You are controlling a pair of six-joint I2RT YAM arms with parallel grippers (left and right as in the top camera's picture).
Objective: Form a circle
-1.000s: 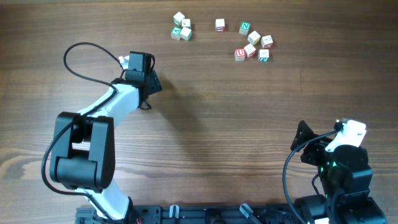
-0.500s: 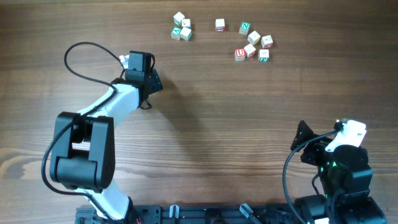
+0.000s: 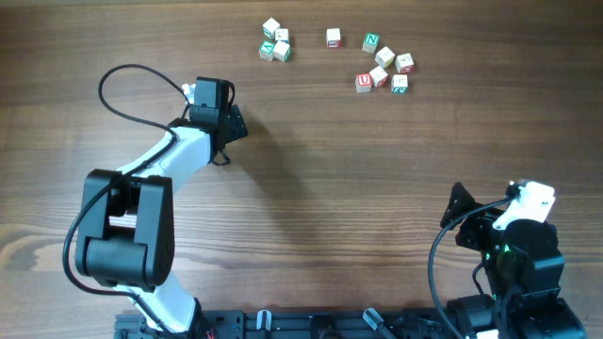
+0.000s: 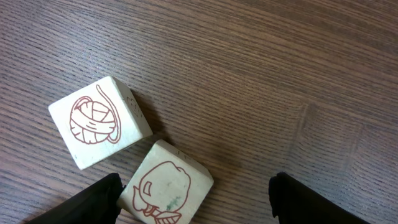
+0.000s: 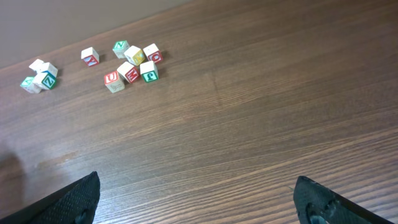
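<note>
Hard parts first. From above, my left claw (image 3: 232, 123) is just a dark lump at the end of the white arm, and I can't read its jaws there. Same story for the right claw (image 3: 461, 222), dark against its own base at the near right corner. On the left wrist camera only two cubes (image 4: 124, 149) are in view. I get the yarn-ball cube (image 4: 99, 122) whole, and the cube with the red drawing (image 4: 165, 190) is cut by the bottom edge. That lower cube looks just beside the left finger (image 4: 93, 199).

Against the frames from a second ago, nothing has budged: both arms sit where they were, every cube on the same spot.

Now view against view. The left wrist camera settles the left claw: fingers parted to both bottom corners, the cube with the red drawing between them. The right wrist camera does the same for the right claw (image 5: 196, 186), which is spread wide and empty over the bare table (image 5: 249, 124). The overhead puts the clump at the far edge, left of centre, with its cubes touching. It shows wood between clump and left claw, and the seven loose cubes (image 3: 384, 56) apart to the right. Green print shows from above and on the right wrist camera; the left wrist sees only red line drawings
</note>
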